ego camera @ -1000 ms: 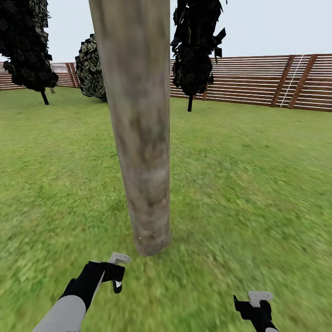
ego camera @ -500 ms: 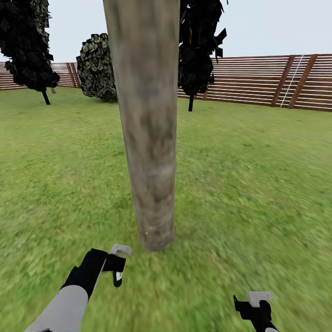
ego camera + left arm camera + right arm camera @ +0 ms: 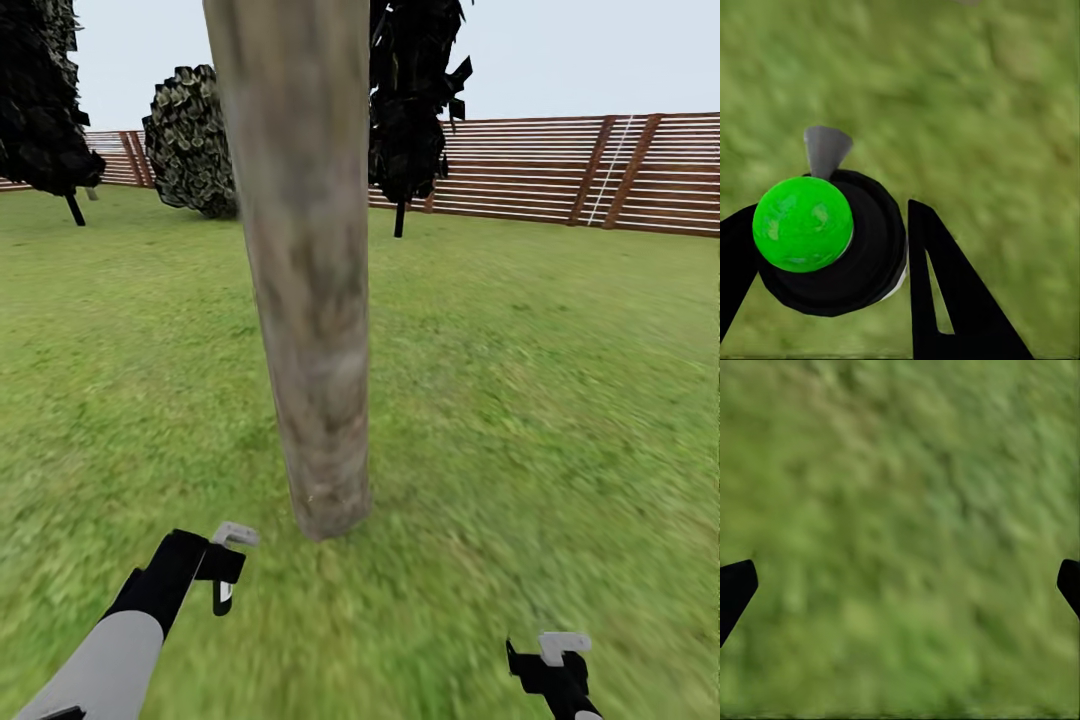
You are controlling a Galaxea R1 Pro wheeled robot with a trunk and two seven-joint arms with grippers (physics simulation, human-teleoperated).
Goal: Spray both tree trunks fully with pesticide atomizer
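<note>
Where the trunk (image 3: pixel 310 300) rises through the centre of the head view, slightly leaning, its mottled grey-brown base meets the grass (image 3: pixel 560 400) just above the frame's lower middle. The left gripper (image 3: pixel 222 578) sits at lower left, near the trunk's foot but apart from it, on a black wrist with a pale grey forearm. In the left wrist view its black fingers (image 3: pixel 945 292) are clamped on the atomizer (image 3: pixel 832 240): a dark round body with a bright green spot facing the camera and a grey spray head pointing at the grass beyond. The right gripper (image 3: pixel 560 672) sits at lower right, well apart from the trunk. In the right wrist view its fingertips (image 3: pixel 735 589) stand wide at opposite edges with nothing but grass between them. A slatted fence (image 3: pixel 600 175) crosses the upper right; dark-leaved trees (image 3: pixel 405 110) stand before it.
</note>
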